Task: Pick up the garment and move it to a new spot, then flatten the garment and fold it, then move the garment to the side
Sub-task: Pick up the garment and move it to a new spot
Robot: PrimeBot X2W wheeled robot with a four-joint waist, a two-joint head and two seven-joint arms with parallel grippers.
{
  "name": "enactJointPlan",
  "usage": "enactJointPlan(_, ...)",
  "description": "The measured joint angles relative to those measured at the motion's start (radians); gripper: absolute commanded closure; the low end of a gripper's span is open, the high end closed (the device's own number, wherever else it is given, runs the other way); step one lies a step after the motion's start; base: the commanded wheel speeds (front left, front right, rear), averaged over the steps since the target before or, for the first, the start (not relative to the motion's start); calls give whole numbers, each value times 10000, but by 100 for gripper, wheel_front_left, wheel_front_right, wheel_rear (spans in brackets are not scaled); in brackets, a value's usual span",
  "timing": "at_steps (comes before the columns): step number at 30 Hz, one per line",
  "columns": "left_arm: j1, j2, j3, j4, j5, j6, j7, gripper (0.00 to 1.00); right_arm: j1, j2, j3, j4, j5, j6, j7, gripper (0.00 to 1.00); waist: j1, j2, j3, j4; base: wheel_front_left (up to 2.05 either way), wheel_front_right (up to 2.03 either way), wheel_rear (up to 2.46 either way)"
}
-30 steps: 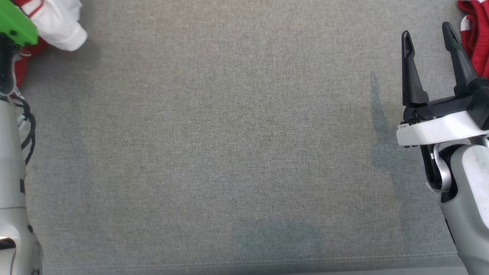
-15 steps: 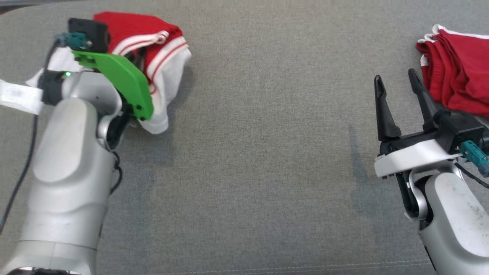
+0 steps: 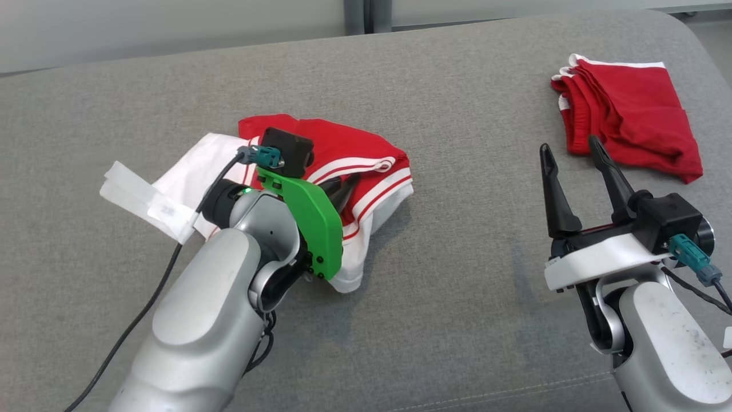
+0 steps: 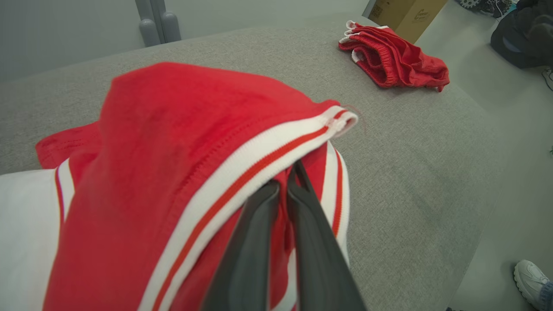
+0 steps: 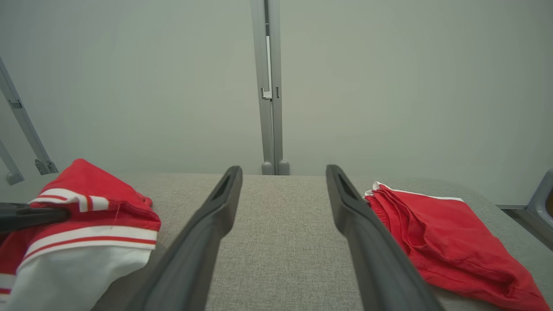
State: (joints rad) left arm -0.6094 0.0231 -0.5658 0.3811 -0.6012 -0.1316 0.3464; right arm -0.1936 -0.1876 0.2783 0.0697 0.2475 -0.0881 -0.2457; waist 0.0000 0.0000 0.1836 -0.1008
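The left gripper (image 4: 283, 185) is clenched on the red-and-white jersey (image 3: 366, 166). Its two dark fingers are pressed together with their tips tucked under the striped band, so the cloth bunches and drapes over them. The rest of the jersey trails behind that wrist, its white part lying on the cushion. The step in hand looks like the carry to a new spot. The pinch seems to catch only a fold near the trim, so I would lift gently and high enough for the trailing white cloth to clear the surface before swinging across, watching that the fold does not slide out of the jaws. The right gripper (image 3: 568, 144) stands released, fingers spread wide and holding nothing, well apart from the jersey. The bare stretch between the two grippers seems the natural place to set down, and this free gripper could then take a second corner for flattening. Folded red shorts (image 3: 629, 123) lie just beyond its right finger and are best kept out of the path. The grey upholstered surface (image 3: 457, 274) has a coarse weave, likely to drag on cloth. Beyond the fingertips rise a pale wall (image 5: 129, 86) and a metal post (image 5: 270, 86). Past the shorts, on the floor, sit a cardboard box (image 4: 408, 15), a dark bag (image 4: 522, 34) and a person's white shoe (image 4: 531, 278).
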Motion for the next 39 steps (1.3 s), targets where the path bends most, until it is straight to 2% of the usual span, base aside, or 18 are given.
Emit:
enactJointPlan(7, 60, 44, -571, -1149, -537, 0, -219, 100, -2, 4, 146, -69, -2, 75, -2, 0, 0, 0, 59, -600, 0, 0, 0)
enactJointPlan(15, 61, 79, -616, -924, -656, 2, -228, 100, -12, 46, 259, -81, -4, 125, -2, 0, 0, 0, 209, -1202, 0, 0, 0)
enactJointPlan(24, -337, 128, -401, -194, -523, 646, -1310, 100, -76, 378, 604, -8, -2, 343, -4, 0, 0, 0, 491, -1992, 0, 0, 0)
enactJointPlan(25, -451, 125, -345, -132, -506, 734, -1546, 91, -81, 389, 627, 23, 0, 376, -4, 0, 0, 0, 523, -2080, 0, 0, 0)
enactJointPlan(26, -558, 123, -257, -40, -479, 842, -1743, 55, -86, 408, 667, 61, 2, 403, -4, 0, 0, 0, 554, -2168, 0, 0, 0)
enactJointPlan(28, -723, 132, -186, 186, -384, 993, -2090, 0, -89, 493, 788, 178, 17, 483, -4, 0, 0, 0, 619, -2339, 0, 0, 0)
enactJointPlan(34, -778, 127, -226, 1068, 17, 1323, -2821, 0, -88, 677, 1181, 531, 94, 788, -4, 0, 0, 0, 876, -2725, 0, 0, 0)
enactJointPlan(39, -804, 128, -483, 1432, -29, 1331, -3279, 0, -93, 681, 1081, 796, 194, 790, -6, 0, 0, 0, 1122, -2752, 0, 0, 0)
